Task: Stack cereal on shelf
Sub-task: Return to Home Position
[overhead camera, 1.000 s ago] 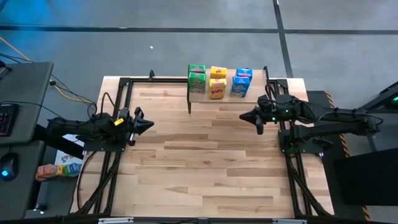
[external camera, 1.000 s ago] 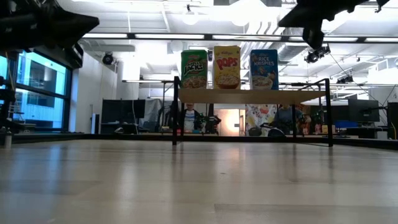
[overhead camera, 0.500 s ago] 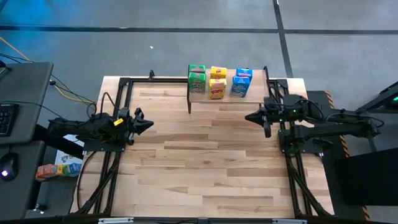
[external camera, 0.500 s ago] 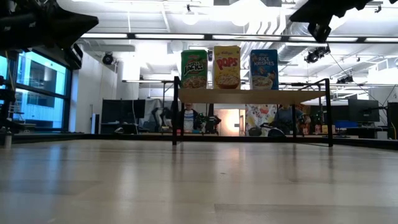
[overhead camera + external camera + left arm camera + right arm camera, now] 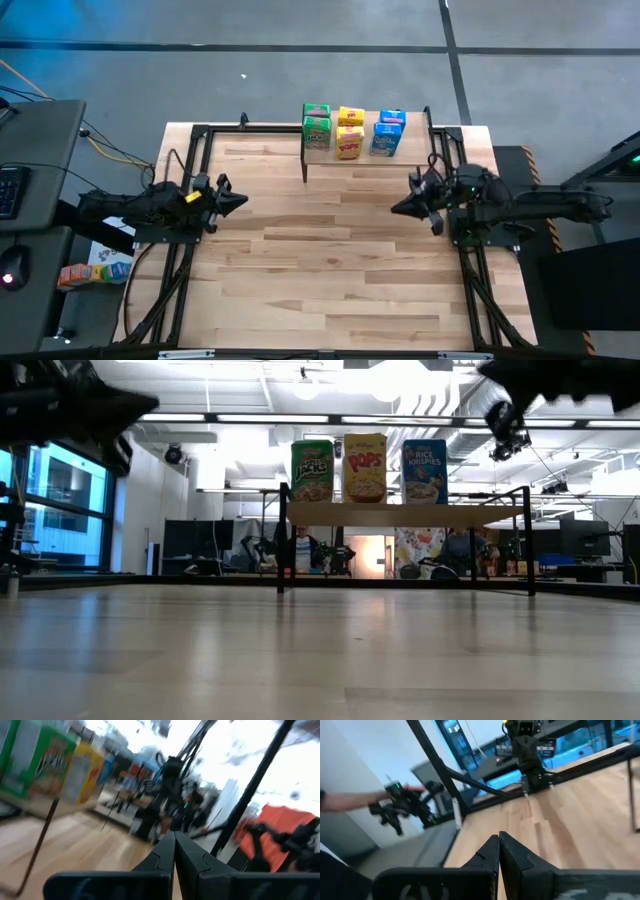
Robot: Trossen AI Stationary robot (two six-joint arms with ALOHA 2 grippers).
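Note:
Six cereal boxes stand upright in two rows of three on the shelf [image 5: 355, 157] at the table's far edge: green [image 5: 316, 126] [image 5: 312, 471], yellow [image 5: 350, 134] [image 5: 365, 468] and blue [image 5: 387, 133] [image 5: 424, 471]. Each rests on its bottom end on the light-wood board [image 5: 400, 515], which is raised on black legs. My left gripper [image 5: 241, 200] [image 5: 174, 837] hovers shut over the table's left side, far from the shelf. My right gripper [image 5: 396, 208] [image 5: 498, 838] hovers shut over the right side, nearer than the shelf. Neither touches anything.
Black frame rails [image 5: 190, 190] [image 5: 462, 240] run along the table's left and right sides. The wood-plank tabletop [image 5: 320, 260] lies between the arms. In the right wrist view a person's arm [image 5: 340, 800] holds a dark device beyond the table.
My right gripper has drawn back from the shelf toward the table's near edge and has turned a little, staying shut. The six boxes and the left arm have kept still.

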